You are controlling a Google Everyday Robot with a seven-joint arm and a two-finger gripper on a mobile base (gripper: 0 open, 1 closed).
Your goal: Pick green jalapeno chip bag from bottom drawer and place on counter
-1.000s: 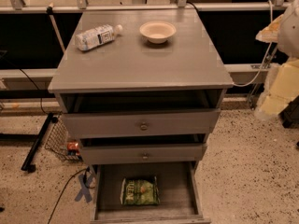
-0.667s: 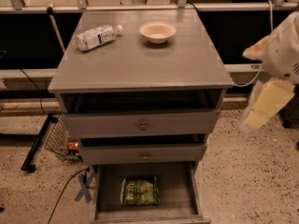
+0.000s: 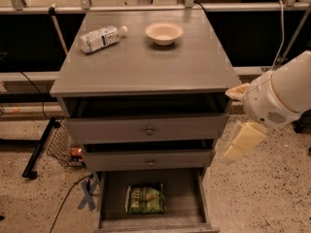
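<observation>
The green jalapeno chip bag (image 3: pixel 145 199) lies flat on the floor of the bottom drawer (image 3: pixel 112 198), which is pulled fully out at the foot of the cabinet. Above it, the grey counter (image 3: pixel 146 62) forms the cabinet's top. My gripper (image 3: pixel 241 141) hangs to the right of the cabinet, level with the top drawer, well above and to the right of the bag. Nothing is seen in its grasp.
A clear plastic water bottle (image 3: pixel 101 37) lies on its side at the counter's back left, with a cream bowl (image 3: pixel 164 32) at the back centre. The two upper drawers (image 3: pixel 146 129) stand slightly pulled out. A wire basket (image 3: pixel 65 147) and cables sit on the floor to the left.
My arm has swung left and down from the far right, so the gripper now hangs close beside the cabinet's right side. The bag, bottle and bowl have not moved.
</observation>
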